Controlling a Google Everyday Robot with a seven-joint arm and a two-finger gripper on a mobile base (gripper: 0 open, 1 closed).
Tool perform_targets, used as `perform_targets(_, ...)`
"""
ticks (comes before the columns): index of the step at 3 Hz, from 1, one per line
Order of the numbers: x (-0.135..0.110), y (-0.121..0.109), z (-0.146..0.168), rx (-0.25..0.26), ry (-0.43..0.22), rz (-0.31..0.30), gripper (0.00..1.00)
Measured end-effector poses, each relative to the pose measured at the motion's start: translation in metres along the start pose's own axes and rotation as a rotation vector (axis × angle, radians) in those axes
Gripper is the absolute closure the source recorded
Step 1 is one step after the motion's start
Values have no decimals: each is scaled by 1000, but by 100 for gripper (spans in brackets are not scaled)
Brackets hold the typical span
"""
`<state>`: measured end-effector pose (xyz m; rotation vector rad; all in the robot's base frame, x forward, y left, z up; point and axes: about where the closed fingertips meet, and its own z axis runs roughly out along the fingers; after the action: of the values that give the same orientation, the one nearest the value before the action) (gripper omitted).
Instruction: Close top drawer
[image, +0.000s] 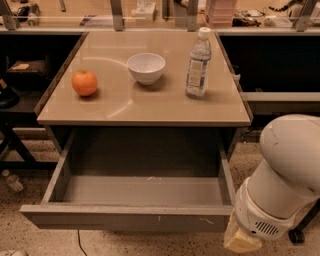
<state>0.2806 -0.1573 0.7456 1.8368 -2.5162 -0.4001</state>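
Top drawer (125, 217) gapes fully open, closing all still to do. Robot arm (285, 170) at five o'clock; its gripper is in view, but I cannot tell its grip.

The tabletop (150, 107) carries three items: an orange (84, 82) at left, a white bowl (146, 68) near centre, and a clear water bottle (198, 64) standing upright at right. All three stand apart. A speckled floor (30, 240) lies below.
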Motion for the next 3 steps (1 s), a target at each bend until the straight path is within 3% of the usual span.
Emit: perform_targets(3,-36,-35,68,13,-16,-40,100)
